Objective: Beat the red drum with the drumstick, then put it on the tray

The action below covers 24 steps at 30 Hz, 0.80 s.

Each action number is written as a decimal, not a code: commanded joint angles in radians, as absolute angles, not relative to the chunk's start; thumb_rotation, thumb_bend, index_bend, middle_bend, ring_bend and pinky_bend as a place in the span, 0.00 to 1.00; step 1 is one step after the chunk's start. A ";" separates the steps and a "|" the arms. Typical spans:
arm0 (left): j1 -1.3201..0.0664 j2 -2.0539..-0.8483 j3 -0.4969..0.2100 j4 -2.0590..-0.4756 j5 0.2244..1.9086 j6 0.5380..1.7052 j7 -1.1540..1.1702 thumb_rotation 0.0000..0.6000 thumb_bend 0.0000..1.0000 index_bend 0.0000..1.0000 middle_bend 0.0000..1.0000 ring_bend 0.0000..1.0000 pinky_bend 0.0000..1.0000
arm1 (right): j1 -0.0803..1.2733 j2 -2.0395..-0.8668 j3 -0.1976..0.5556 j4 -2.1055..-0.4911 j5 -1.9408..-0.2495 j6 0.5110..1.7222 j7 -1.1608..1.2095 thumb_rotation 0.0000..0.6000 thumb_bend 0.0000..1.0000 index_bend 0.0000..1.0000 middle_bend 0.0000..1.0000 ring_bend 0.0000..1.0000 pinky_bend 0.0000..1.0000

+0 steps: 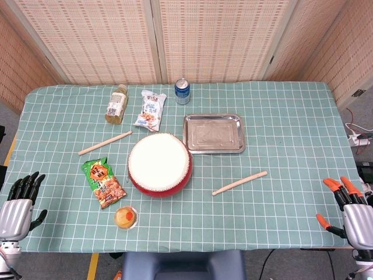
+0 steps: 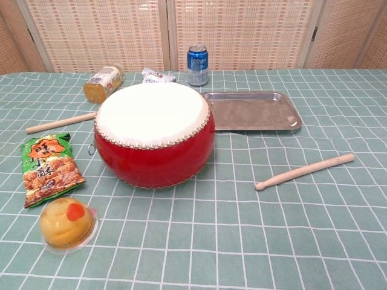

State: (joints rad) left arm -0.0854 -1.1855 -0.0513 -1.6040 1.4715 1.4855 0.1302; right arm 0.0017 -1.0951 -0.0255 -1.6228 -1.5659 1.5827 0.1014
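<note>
The red drum (image 1: 159, 165) stands upright on the bench (image 1: 291, 116), which is covered with a green checked cloth. The drum has a glossy red barrel body, a cream-white head, and a row of small metal studs around the rim of the head. A small metal ring hangs on its side in the chest view.

Two plain, pale wooden sticks lie flat on the cloth. The drumstick (image 1: 239, 183) nearer the right robot hand (image 1: 348, 210) is slim, with a slightly rounded tip at the drum end. It lies at a slant between that hand and the drum, touching neither. The second drumstick (image 1: 105, 143) lies on the far side of the drum, ahead of the left robot hand (image 1: 20, 207) and well apart from it.

The tray (image 1: 214, 133) is a shallow rectangular metal pan with a raised rim. It sits just beyond the drum, farther from the right robot hand than the near drumstick.

Both hands hover above the near edge of the bench, one at each corner, holding nothing. The left robot hand is black-fingered, with fingers spread. The right robot hand has orange fingertips; its fingers also appear spread, though it is partly cut off by the frame edge.

A green snack bag (image 1: 103, 182) and a jelly cup (image 1: 126, 217) lie between the left robot hand and the drum. A bottle (image 1: 116, 104), a white snack packet (image 1: 150, 109) and a blue can (image 1: 182, 91) lie far from both hands.
</note>
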 commanded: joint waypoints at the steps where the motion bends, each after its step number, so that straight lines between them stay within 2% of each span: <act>1: -0.083 -1.184 -0.048 -1.609 1.468 1.485 0.135 1.00 0.24 0.01 0.00 0.00 0.03 | 0.010 -1.097 -0.019 -1.619 -1.566 1.569 0.103 1.00 0.23 0.16 0.14 0.02 0.15; 9: -0.064 -1.182 -0.037 -1.619 1.474 1.506 0.132 1.00 0.24 0.01 0.00 0.00 0.03 | 0.066 -1.107 0.005 -1.631 -1.589 1.505 0.053 1.00 0.23 0.19 0.14 0.03 0.16; 15: -0.057 -1.176 -0.031 -1.620 1.487 1.519 0.122 1.00 0.24 0.01 0.00 0.00 0.03 | 0.197 -1.156 0.049 -1.658 -1.559 1.316 -0.057 1.00 0.23 0.22 0.14 0.04 0.18; 24: -0.045 -1.168 -0.033 -1.614 1.465 1.519 0.101 1.00 0.24 0.01 0.00 0.00 0.03 | 0.409 -1.359 0.124 -1.534 -1.494 1.071 -0.212 1.00 0.23 0.38 0.14 0.04 0.18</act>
State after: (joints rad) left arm -0.0457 -1.1683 -0.0326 -1.6148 1.4664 1.5199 0.1023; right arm 0.3623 -1.3037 0.0994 -1.5800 -1.5186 1.1263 -0.1715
